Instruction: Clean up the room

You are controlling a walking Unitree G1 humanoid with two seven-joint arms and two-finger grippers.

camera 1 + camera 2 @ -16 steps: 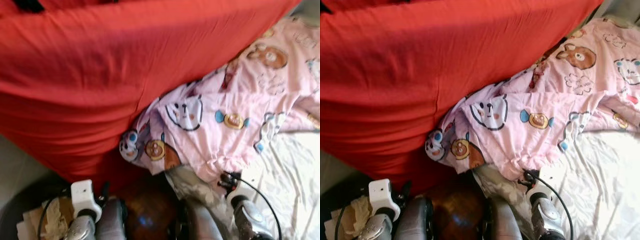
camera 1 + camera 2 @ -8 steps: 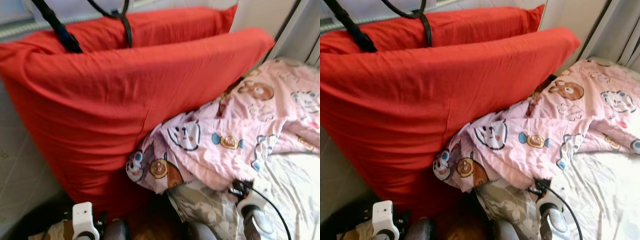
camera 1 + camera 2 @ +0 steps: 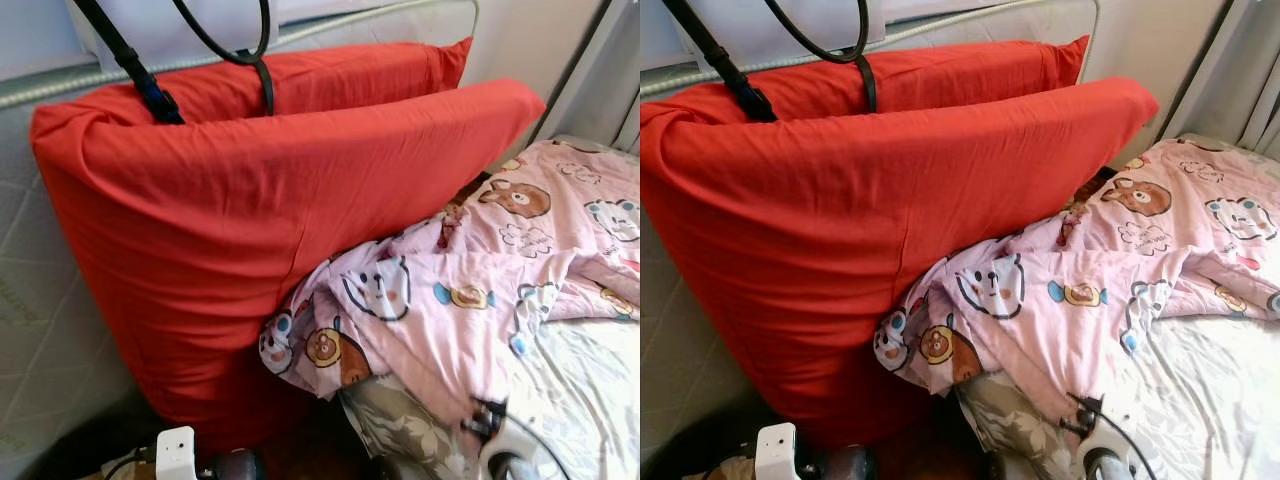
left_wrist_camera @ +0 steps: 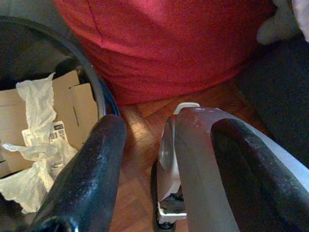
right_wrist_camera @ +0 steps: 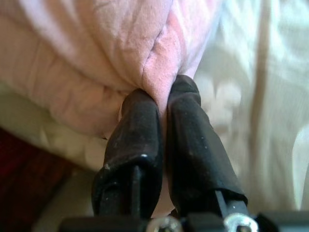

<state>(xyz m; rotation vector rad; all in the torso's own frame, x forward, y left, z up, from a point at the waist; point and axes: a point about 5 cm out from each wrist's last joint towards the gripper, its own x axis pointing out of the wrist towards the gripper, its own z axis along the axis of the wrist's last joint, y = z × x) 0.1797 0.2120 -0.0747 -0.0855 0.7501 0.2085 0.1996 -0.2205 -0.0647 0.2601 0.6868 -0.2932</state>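
A pink quilt (image 3: pixel 470 290) printed with cartoon animals lies crumpled on the bed, its edge hanging over the side near me. My right gripper (image 5: pixel 164 99) is shut on a fold of that pink quilt (image 5: pixel 130 43), with both black fingers (image 5: pixel 140 130) pinching the fabric. That arm's wrist (image 3: pixel 1095 462) sits low by the bed's edge. My left gripper (image 4: pixel 171 128) hangs open above the wooden floor (image 4: pixel 140 145), beside a bin, and holds nothing.
A big red folded pad leans on the grey quilted headboard (image 3: pixel 40 330), with black straps (image 3: pixel 140 75) over its top. A white sheet (image 3: pixel 1210 400) covers the mattress. A dark round bin (image 4: pixel 94 82) holds cardboard and crumpled paper (image 4: pixel 36 121). Curtains (image 3: pixel 1250 80) hang at the right.
The camera has risen, so the pad's top, straps and headboard now show and my arms sit lower in the picture. The right gripper still holds the quilt's edge.
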